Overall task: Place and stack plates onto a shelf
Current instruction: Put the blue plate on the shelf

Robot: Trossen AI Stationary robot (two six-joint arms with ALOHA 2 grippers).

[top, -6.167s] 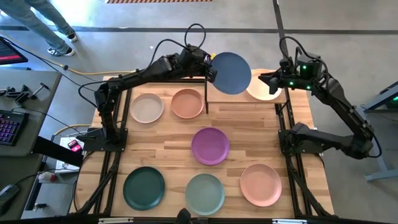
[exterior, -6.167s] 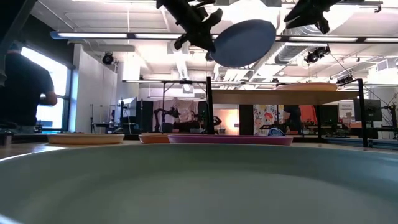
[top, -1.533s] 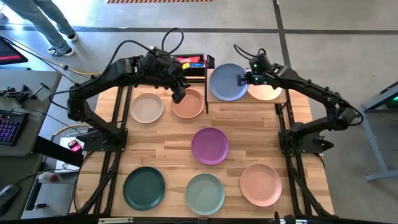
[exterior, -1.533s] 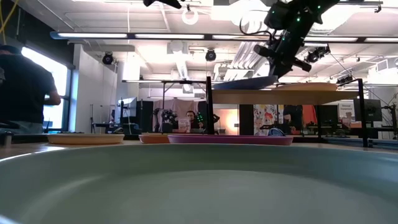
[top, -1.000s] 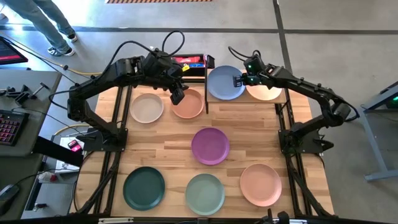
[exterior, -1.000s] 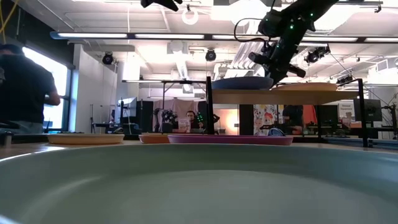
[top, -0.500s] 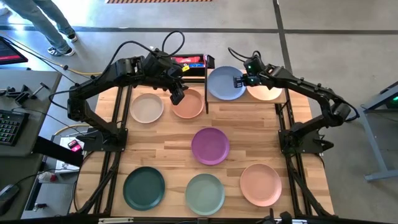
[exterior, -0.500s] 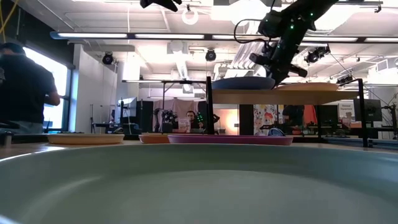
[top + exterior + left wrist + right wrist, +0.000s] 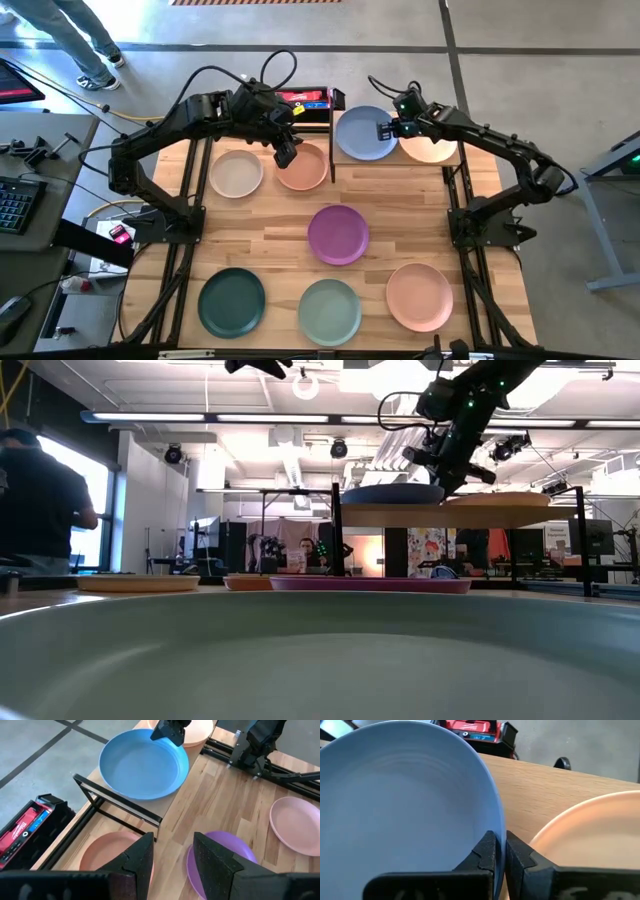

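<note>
Blue plate: round, shallow, matte, flat on shelf.

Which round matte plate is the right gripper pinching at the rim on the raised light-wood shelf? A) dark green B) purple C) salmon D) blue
D: the right gripper is shut on the edge of the round blue plate, which sits on the light-wood shelf beside an orange-tan plate.
</note>
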